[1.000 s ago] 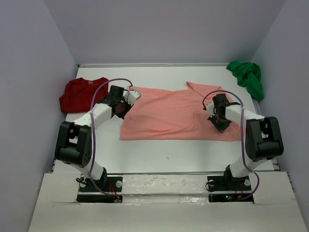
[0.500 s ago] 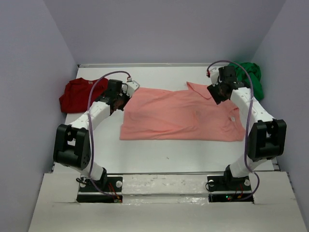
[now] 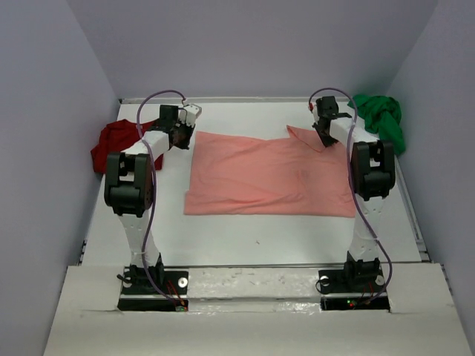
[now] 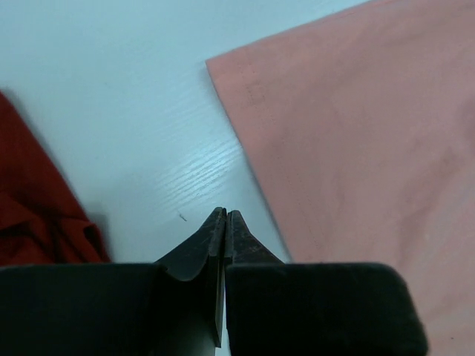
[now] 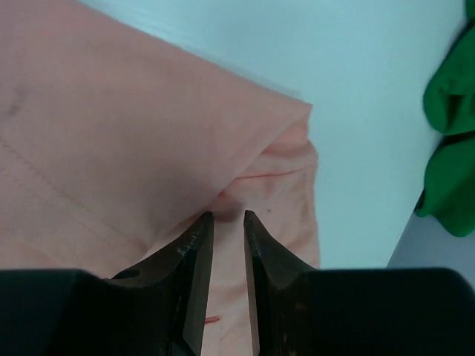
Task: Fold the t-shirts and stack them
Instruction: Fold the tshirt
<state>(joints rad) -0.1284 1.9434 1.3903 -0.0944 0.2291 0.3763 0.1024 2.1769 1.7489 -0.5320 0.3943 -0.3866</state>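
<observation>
The salmon-pink t-shirt lies spread flat in the middle of the table. The dark red t-shirt is bunched at the far left and the bright green t-shirt at the far right corner. My left gripper is shut and empty over bare table, just left of the salmon shirt's far left corner. In its wrist view the gripper has the dark red shirt to its left. My right gripper hangs over the salmon shirt's folded far right sleeve; there the gripper is narrowly open.
The white table is walled by grey panels on the left, back and right. The green shirt lies close to the right of the right gripper. Both arms reach far back across the table.
Both arms have stretched toward the back. The left gripper moved off the shirt's far left corner; the right gripper left the shirt's right middle and came to the far right sleeve.
</observation>
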